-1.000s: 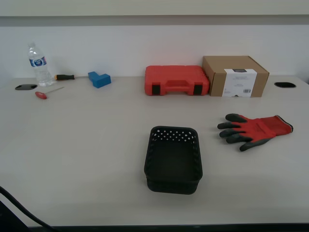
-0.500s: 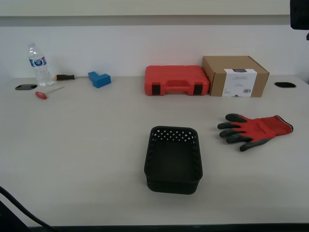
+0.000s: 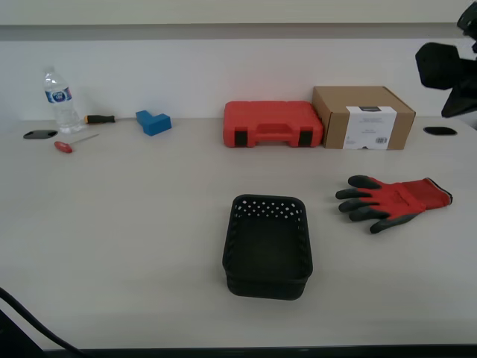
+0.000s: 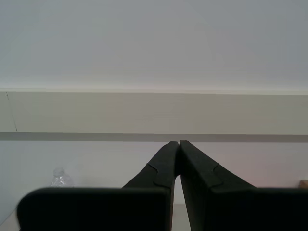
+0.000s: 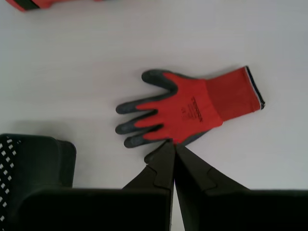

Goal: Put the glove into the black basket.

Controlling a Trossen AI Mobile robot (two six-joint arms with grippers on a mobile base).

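The red glove (image 3: 395,200) with dark coated fingers lies flat on the table at the exterior view's right, fingers pointing toward the black basket (image 3: 268,207). The basket stands empty at the table's middle. In the first wrist view my first gripper (image 5: 173,144) is shut and empty, high above the glove (image 5: 192,108), with the basket's corner (image 5: 33,163) beside it. My second gripper (image 4: 178,142) is shut and empty and faces the wall. A dark arm part (image 3: 447,71) shows at the exterior view's upper right.
A red tool case (image 3: 272,123) and a cardboard box (image 3: 363,117) stand at the back. A water bottle (image 3: 58,101), a blue block (image 3: 153,121) and two screwdrivers (image 3: 71,144) lie at the back left.
A dark arm part has come into the exterior view's upper right and moved lower and further in. The glove and the basket have not moved.
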